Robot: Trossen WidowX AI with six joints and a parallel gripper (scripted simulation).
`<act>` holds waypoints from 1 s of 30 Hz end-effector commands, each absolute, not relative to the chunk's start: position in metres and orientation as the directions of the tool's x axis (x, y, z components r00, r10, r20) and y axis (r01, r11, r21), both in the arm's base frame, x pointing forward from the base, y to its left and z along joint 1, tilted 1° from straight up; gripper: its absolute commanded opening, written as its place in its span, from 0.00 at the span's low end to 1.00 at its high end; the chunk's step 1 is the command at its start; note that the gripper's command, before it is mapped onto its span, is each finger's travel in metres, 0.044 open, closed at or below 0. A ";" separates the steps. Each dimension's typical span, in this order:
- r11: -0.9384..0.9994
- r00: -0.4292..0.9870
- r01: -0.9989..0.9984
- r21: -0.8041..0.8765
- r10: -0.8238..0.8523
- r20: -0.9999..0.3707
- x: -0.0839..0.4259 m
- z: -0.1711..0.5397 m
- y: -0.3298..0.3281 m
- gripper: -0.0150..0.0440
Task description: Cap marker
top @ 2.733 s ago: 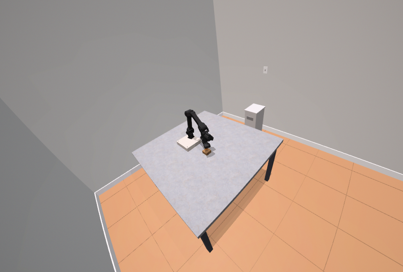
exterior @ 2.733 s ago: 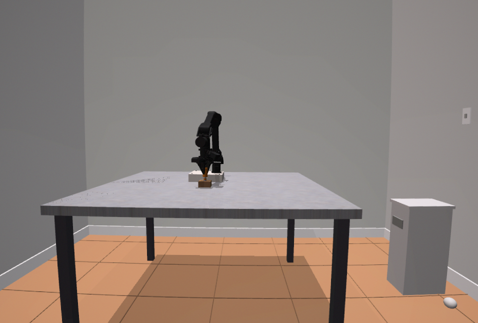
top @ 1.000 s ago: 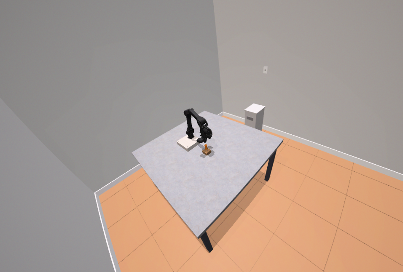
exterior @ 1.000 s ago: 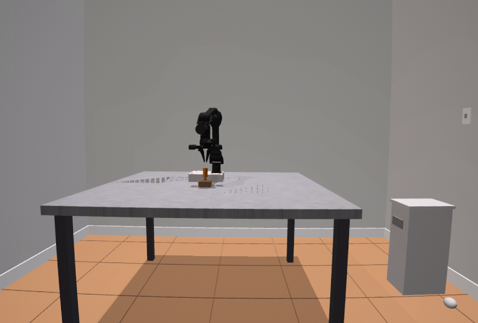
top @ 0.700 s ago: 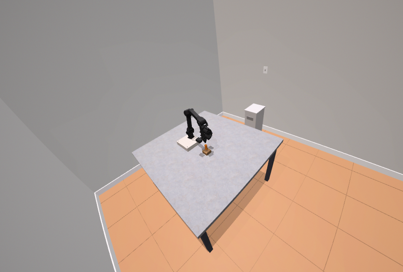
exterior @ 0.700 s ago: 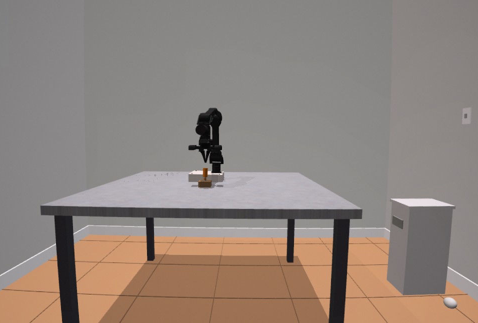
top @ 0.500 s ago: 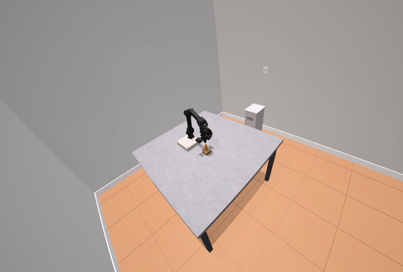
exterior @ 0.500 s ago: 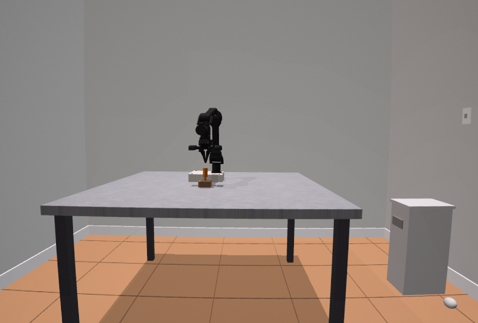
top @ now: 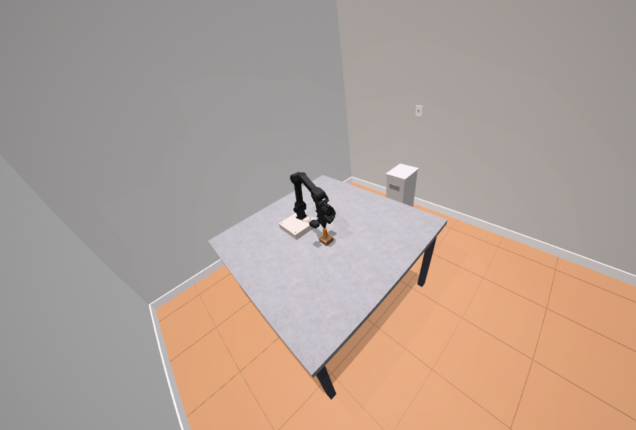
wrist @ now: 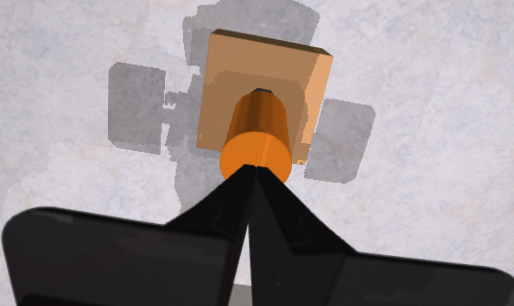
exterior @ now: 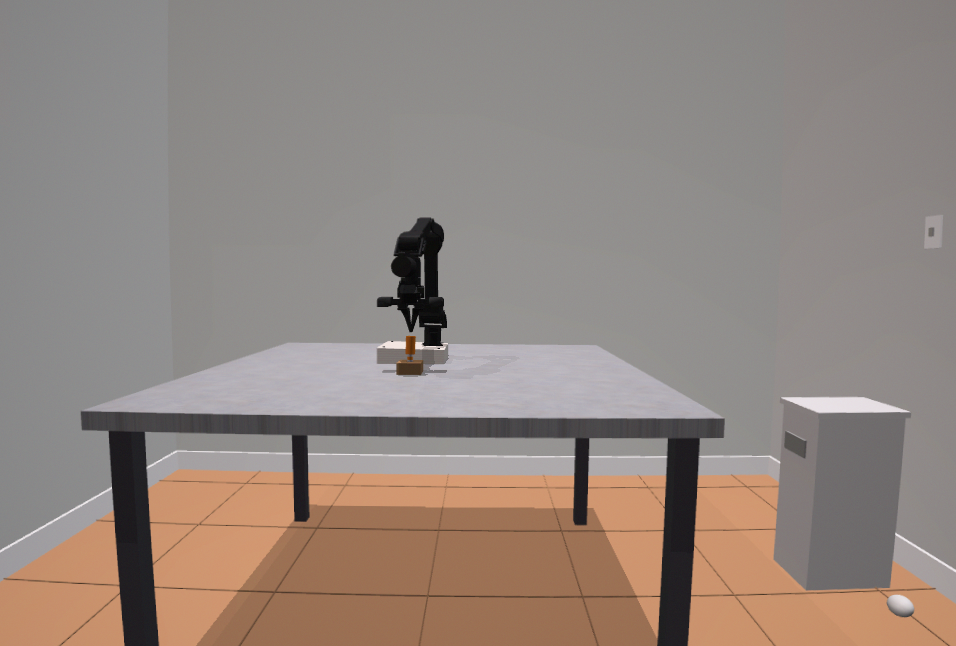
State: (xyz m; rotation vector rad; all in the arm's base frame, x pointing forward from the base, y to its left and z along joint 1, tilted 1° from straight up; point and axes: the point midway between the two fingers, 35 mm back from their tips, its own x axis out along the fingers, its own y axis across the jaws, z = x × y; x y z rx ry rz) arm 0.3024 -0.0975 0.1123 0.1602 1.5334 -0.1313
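Note:
The orange cap point(top: 324, 232) point(exterior: 410, 345) point(wrist: 255, 149) sits upright over the marker, which stands in the brown holder block point(top: 328, 242) point(exterior: 409, 367) point(wrist: 255, 59). Only a small part of the marker point(exterior: 409, 357) shows between cap and block in the exterior view. Whether the cap is fully pressed on cannot be told. My gripper point(top: 324, 226) point(exterior: 411, 330) point(wrist: 253, 177) is shut and empty, fingertips together and pointing down. The tips are just above the cap's top, with a thin gap in the exterior view, and overlap its near edge in the wrist view.
The white base plate point(top: 293, 227) point(exterior: 388, 354) of the arm lies close behind the block on the grey table point(top: 329, 304) point(exterior: 266, 396). A white bin point(top: 401, 183) point(exterior: 849, 495) stands on the floor beyond the table. A white oval object point(exterior: 900, 605) lies near it.

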 end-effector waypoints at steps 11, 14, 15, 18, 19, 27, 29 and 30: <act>0.982 0.028 0.190 0.017 0.012 -1.000 0.302 0.090 -0.098 0.25; 0.982 0.028 0.190 0.017 0.012 -1.000 0.303 0.090 -0.098 0.25; 0.982 0.028 0.190 0.017 0.012 -1.000 0.304 0.090 -0.099 0.25; 0.982 0.043 0.185 0.017 0.010 -0.999 0.305 0.096 -0.098 0.25; 0.982 0.043 0.185 0.017 0.010 -0.999 0.305 0.096 -0.098 0.25; 0.982 0.042 0.186 0.017 0.010 -0.999 0.307 0.128 -0.100 0.25; 0.982 0.041 0.186 0.018 0.010 -0.999 0.307 0.153 -0.100 0.25; 0.982 0.041 0.186 0.018 0.010 -0.999 0.305 0.166 -0.100 0.25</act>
